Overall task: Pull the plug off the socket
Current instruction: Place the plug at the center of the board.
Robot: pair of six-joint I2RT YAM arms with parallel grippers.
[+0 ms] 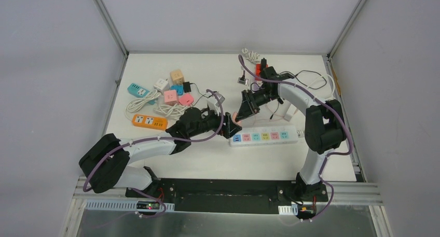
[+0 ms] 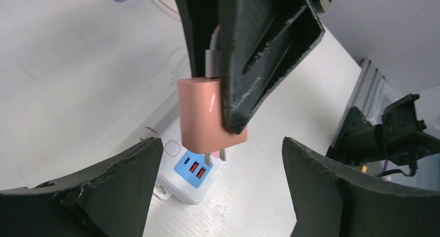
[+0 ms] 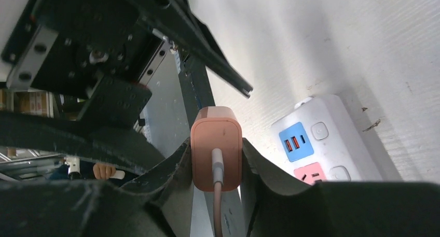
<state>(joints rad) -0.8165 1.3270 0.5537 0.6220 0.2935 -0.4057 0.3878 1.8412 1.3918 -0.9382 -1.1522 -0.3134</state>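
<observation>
- The right gripper [image 3: 216, 154] is clamped on the salmon-pink plug [image 3: 215, 130], with one finger on each side of its body. The plug's pale cable [image 3: 218, 195] runs back between the fingers.
- The plug sticks out just past that gripper's tips. Its metal prongs [image 2: 224, 154] are bare and clear of the white power strip [image 1: 265, 136], hanging over the strip's blue USB end [image 2: 193, 170].
- The left gripper [image 2: 218, 195] stands wide and holds nothing. The strip's blue end lies well below its fingers; they do not touch it.
- The two grippers face each other closely, with the right one's black finger [image 2: 259, 50] directly ahead of the left one.
- Behind the left gripper, beside its arm, an orange power strip [image 1: 149, 122], coloured cube sockets [image 1: 174, 89] and coiled white cords [image 1: 168, 110] lie on the counter [image 1: 207, 159].
- Behind the right gripper, loose black cables [image 1: 311, 80] lie near its arm.
</observation>
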